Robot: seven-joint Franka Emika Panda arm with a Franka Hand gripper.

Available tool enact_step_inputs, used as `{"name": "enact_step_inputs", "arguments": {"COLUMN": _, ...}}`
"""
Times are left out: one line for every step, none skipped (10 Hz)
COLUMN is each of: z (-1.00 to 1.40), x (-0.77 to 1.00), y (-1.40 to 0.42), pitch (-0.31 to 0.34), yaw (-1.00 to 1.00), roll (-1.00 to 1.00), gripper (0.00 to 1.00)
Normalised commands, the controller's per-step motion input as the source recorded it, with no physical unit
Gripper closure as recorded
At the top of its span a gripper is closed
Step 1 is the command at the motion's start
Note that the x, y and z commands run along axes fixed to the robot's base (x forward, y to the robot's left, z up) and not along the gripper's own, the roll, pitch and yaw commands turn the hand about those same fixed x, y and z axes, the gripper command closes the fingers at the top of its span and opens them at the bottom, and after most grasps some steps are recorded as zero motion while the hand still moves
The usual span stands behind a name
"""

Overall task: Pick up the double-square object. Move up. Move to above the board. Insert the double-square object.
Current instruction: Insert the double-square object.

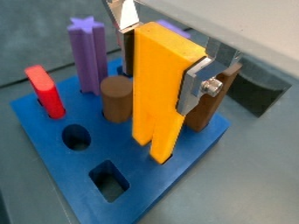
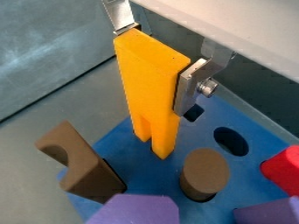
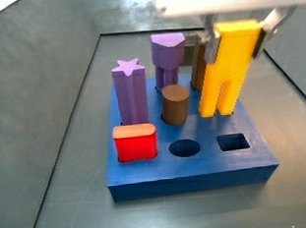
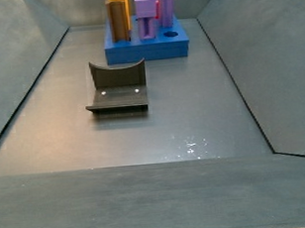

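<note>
Nearest the far-set side camera lay bare grey floor, then the fixture (image 4: 118,87) standing alone in mid-tray, well apart from both sloping walls, with open floor all round it. Beyond it, near the back wall, sat the board (image 4: 147,49), with grey floor showing past both of its ends. In the closer side view the board (image 3: 193,171) showed its front edge bare, with a red peg (image 3: 134,142) at the front corner, then a round hole (image 3: 185,147) and a square hole (image 3: 233,141) side by side, both unfilled. Behind these stood a brown cylinder (image 3: 176,104), a purple star peg (image 3: 131,89) and a taller purple peg (image 3: 171,59). The gripper (image 1: 167,54) was over the board's far side, clenched on the yellow block (image 1: 159,94), one silver finger (image 1: 195,83) flat against its upper side and the other finger (image 1: 126,13) at its top edge. The block (image 3: 228,67) stood upright, its two legs down at the board's top; whether they had entered their holes could not be told. A wrist view showed a brown arched piece (image 2: 79,160) just beside the block (image 2: 151,90), and the groove splitting the block's foot. The far side view alone showed the fixture whole.
</note>
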Motion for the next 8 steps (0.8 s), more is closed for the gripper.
{"name": "enact_step_inputs", "arguments": {"z": -0.47, "x": 0.0, "y": 0.0, "pitch": -0.123, "yaw": 0.0, "roll": 0.02, "gripper": 1.0}}
{"name": "enact_step_inputs", "arguments": {"z": -0.73, "x": 0.06, "y": 0.0, "pitch": -0.237, "yaw": 0.0, "roll": 0.0, "gripper": 1.0}}
{"name": "enact_step_inputs", "arguments": {"z": -0.63, "x": 0.06, "y": 0.0, "pitch": -0.253, "yaw": 0.0, "roll": 0.0, "gripper": 1.0}}
{"name": "enact_step_inputs", "arguments": {"z": -0.31, "x": 0.0, "y": -0.01, "pitch": -0.193, "yaw": 0.0, "roll": 0.0, "gripper": 1.0}}
{"name": "enact_step_inputs", "arguments": {"z": -0.28, "x": 0.08, "y": 0.0, "pitch": -0.211, "yaw": 0.0, "roll": 0.0, "gripper": 1.0}}
{"name": "enact_step_inputs", "arguments": {"z": -0.21, "x": 0.03, "y": 0.0, "pitch": -0.143, "yaw": 0.0, "roll": 0.0, "gripper": 1.0}}
{"name": "enact_step_inputs", "arguments": {"z": -0.01, "x": 0.0, "y": 0.05, "pitch": -0.034, "yaw": -0.04, "roll": 0.0, "gripper": 1.0}}
{"name": "enact_step_inputs", "arguments": {"z": 0.0, "x": 0.0, "y": 0.0, "pitch": 0.0, "yaw": 0.0, "roll": 0.0, "gripper": 1.0}}
